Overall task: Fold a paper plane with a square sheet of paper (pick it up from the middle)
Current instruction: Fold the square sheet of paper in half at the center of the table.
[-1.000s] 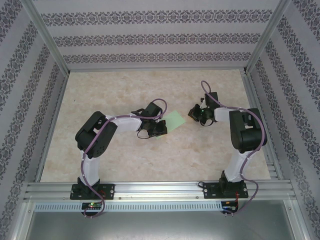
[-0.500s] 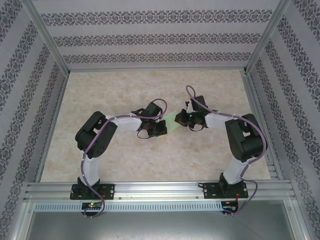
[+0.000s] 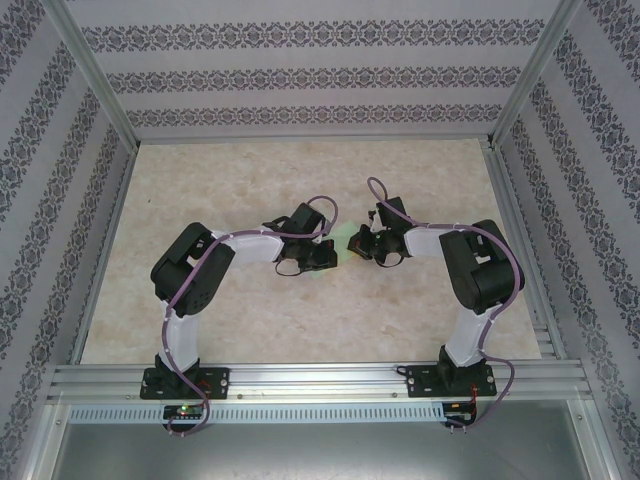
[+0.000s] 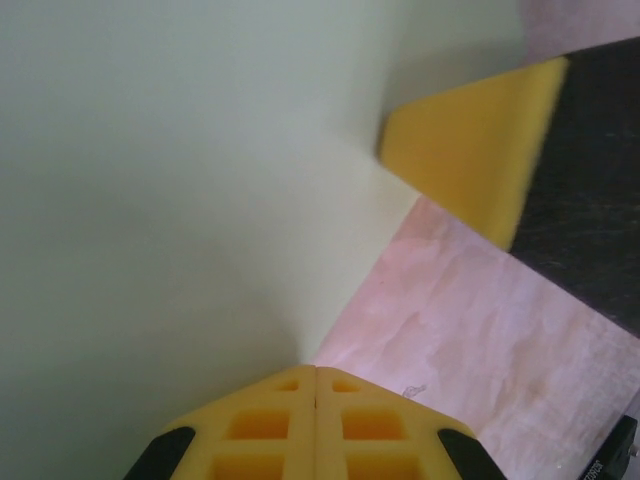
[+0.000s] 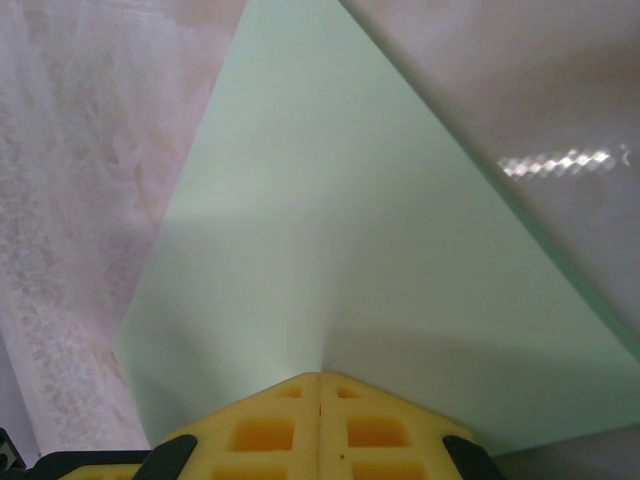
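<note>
The square sheet of paper (image 3: 346,238) is pale mint green and sits between my two grippers in the middle of the table. My left gripper (image 3: 322,257) holds its left side. In the left wrist view the yellow fingertips (image 4: 316,375) are pressed together with the sheet of paper (image 4: 180,190) spreading out from the pinch. My right gripper (image 3: 363,245) holds the opposite side. Its fingertips (image 5: 320,380) are shut where the sheet of paper (image 5: 330,250) rises away as a lifted, slightly bent wedge. The right gripper's yellow pad (image 4: 465,160) touches the paper's far edge in the left wrist view.
The beige marbled table (image 3: 250,180) lies under both arms. Aluminium frame rails (image 3: 300,375) run along the near edge, and patterned walls (image 3: 300,75) close the back and sides. Both forearms angle inward and almost meet at the centre.
My right arm has swung left from beside the paper and now grips its right side. The left arm has stayed put, and most of the paper is now covered by the grippers.
</note>
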Available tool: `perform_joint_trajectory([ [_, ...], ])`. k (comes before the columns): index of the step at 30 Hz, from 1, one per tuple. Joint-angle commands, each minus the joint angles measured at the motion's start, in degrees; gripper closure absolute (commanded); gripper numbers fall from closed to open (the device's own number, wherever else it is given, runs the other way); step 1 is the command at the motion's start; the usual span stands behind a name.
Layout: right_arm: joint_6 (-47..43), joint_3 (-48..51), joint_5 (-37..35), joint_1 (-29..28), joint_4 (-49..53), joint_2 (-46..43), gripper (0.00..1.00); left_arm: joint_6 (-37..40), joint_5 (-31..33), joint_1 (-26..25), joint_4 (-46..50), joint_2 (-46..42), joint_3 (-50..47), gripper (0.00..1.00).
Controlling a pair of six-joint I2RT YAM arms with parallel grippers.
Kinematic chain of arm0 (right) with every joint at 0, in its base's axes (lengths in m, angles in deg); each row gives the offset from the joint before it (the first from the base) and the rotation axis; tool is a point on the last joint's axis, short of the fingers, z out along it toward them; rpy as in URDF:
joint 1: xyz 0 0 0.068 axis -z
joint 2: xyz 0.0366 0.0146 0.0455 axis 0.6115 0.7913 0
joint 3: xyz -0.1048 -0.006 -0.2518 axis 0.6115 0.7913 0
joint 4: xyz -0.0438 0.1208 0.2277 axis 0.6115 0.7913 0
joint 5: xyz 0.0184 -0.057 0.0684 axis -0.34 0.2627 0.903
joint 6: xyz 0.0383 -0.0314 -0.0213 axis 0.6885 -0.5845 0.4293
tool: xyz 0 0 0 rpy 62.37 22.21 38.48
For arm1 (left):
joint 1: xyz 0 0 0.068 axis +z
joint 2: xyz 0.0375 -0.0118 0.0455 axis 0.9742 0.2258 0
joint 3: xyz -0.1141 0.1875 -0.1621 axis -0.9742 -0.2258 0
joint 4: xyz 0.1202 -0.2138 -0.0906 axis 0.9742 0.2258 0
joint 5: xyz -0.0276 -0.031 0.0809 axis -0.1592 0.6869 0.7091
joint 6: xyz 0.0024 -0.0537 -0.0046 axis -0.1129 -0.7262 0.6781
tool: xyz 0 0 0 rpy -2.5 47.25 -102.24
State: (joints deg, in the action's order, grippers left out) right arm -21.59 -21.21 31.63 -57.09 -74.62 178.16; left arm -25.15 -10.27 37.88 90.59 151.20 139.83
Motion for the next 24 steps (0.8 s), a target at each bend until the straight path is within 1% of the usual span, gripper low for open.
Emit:
perform_joint_trajectory([
  [1, 0.7, 1.1, -2.2, -0.2, 0.5, 2.3, 1.0, 5.4, -1.1, -0.4, -3.1, 0.1, 2.2, 0.94],
  [7, 0.3, 0.8, -2.4, -0.1, 1.4, 2.7, 1.0, 10.7, 0.8, -0.4, -2.1, 2.4, 3.3, 0.94],
  [12, -0.4, 0.5, -2.4, -0.1, 2.4, 3.0, 1.0, 12.9, -0.5, -0.4, -2.1, 3.9, 3.0, 0.95],
  [15, -0.6, 0.4, -2.6, -0.1, 3.0, 3.2, 1.0, 14.3, 0.2, -0.3, -0.9, 4.1, 2.3, 0.96],
  [20, -1.4, 0.0, -3.3, 0.3, 4.8, 3.6, 1.0, 15.8, 0.3, -0.1, 0.0, 3.4, -0.9, 0.97],
  [24, -2.1, -0.5, -3.9, 0.9, 6.6, 4.4, 1.0, 16.5, 0.0, 0.7, -0.7, 1.2, -5.7, 0.97],
])
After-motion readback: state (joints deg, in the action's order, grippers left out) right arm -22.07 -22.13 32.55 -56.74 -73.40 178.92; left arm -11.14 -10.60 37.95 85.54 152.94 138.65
